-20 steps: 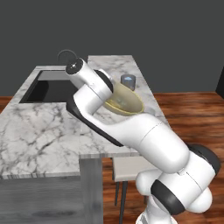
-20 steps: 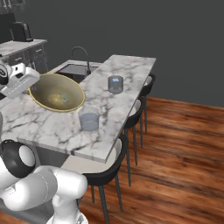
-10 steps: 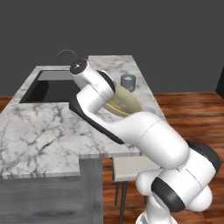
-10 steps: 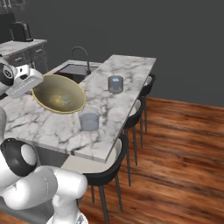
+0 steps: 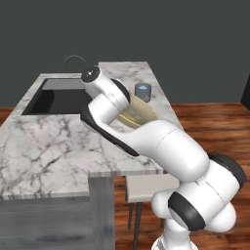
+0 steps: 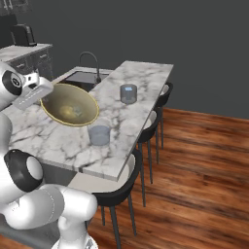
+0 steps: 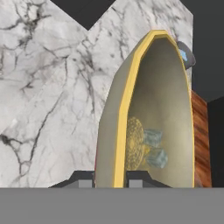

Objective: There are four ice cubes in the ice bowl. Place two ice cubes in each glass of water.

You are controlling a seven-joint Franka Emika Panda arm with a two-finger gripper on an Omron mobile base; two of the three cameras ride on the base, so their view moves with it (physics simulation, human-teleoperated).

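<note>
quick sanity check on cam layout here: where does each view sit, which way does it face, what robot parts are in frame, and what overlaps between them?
Left base view: behind the arm on its left, facing forward and down over the marble counter and sink; the arm rises from lower right.
Right base view: behind on its right, facing the ice bowl and both glasses, near and far; the arm sits at left.
Hand view: looks along the gripper, shut on the ice bowl's rim, ice cubes inside.
Shared: both base views show bowl, counter and far glass.
</note>
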